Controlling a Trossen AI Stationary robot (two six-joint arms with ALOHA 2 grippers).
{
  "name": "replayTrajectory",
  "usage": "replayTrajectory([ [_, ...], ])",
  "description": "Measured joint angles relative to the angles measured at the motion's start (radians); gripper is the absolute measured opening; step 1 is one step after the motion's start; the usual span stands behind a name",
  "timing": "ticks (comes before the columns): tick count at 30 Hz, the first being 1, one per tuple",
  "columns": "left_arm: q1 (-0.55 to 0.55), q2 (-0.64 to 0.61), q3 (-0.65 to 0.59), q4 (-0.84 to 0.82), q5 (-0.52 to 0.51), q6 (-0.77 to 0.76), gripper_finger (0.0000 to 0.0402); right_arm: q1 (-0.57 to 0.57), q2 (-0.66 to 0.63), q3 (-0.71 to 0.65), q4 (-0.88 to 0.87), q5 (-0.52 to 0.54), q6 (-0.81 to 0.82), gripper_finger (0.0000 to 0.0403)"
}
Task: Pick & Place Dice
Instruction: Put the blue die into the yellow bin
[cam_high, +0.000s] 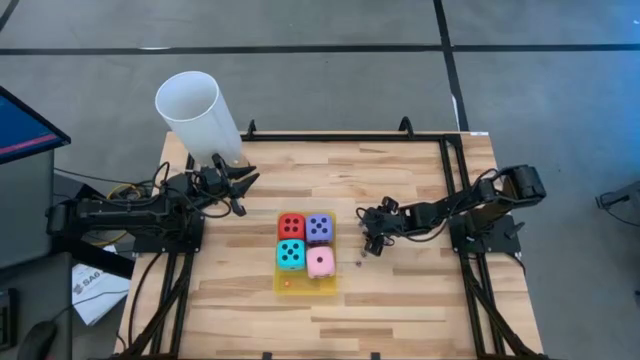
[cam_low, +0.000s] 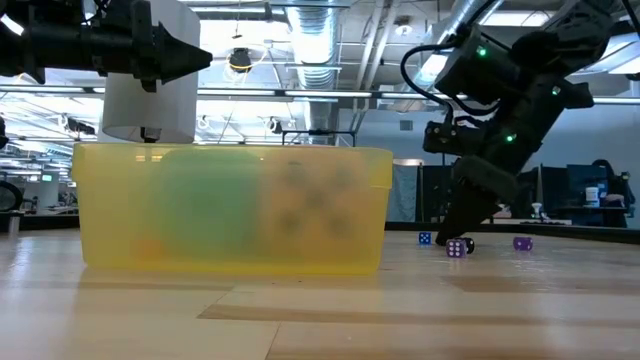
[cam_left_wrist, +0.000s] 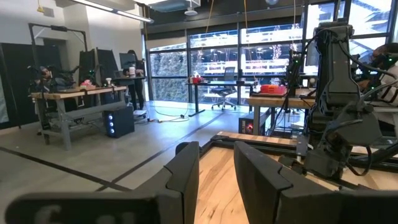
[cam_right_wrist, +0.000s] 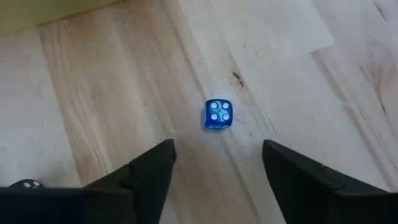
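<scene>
- Right gripper (cam_right_wrist: 214, 168) has its two dark fingers spread apart, and nothing sits between them.
- It points down at the table, and a tiny blue die (cam_right_wrist: 218, 114) lies on the wood just ahead of the fingertips, not touching them.
- From above, the right arm reaches in from the right side of the table, with its claw (cam_high: 374, 240) near the yellow tray (cam_high: 305, 287).
- Four big dice sit in the tray: red (cam_high: 291, 226), purple (cam_high: 319, 227), cyan (cam_high: 290, 254) and pink (cam_high: 321, 262).
- From table height, more tiny dice lie on the wood by that claw: a blue one (cam_low: 425, 238), a pale purple one (cam_low: 456, 248) and a purple one (cam_low: 522, 243).
- Left gripper (cam_high: 232, 186) hangs near the white cup (cam_high: 196, 115), well away from the dice. Its fingers are a little apart and hold nothing.
- What could go wrong: the blue die is very small, so I think a fingertip could bump it and make it roll or skid away.
- If the claw comes down a bit to one side, it may pinch only a corner and the die could pop out.
- If it goes too low, the fingers may scrape the wood.
</scene>
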Motion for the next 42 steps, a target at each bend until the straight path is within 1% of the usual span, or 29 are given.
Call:
replayTrajectory([
  [4, 0.0, 0.0, 0.0, 0.0, 0.0, 0.0, 0.009, -0.015, -0.002, -0.001, 0.002, -0.008, -0.001, 0.025],
  [9, 0.0, 0.0, 0.0, 0.0, 0.0, 0.0, 0.009, -0.032, 0.007, -0.002, 0.037, -0.026, -0.009, 0.0239],
  [15, 0.0, 0.0, 0.0, 0.0, 0.0, 0.0, 0.009, -0.036, 0.009, -0.002, 0.076, -0.034, -0.058, 0.0229],
  [27, 0.0, 0.0, 0.0, 0.0, 0.0, 0.0, 0.009, -0.076, 0.009, -0.002, 0.074, -0.025, -0.06, 0.0225],
  [30, 0.0, 0.0, 0.0, 0.0, 0.0, 0.0, 0.009, -0.076, 0.009, -0.002, 0.075, -0.029, -0.074, 0.0222],
  [33, 0.0, 0.0, 0.0, 0.0, 0.0, 0.0, 0.009, -0.076, 0.009, -0.002, 0.083, -0.058, -0.1, 0.022],
  [42, 0.0, 0.0, 0.0, 0.0, 0.0, 0.0, 0.009, -0.076, 0.008, -0.001, 0.104, -0.057, -0.112, 0.0218],
])
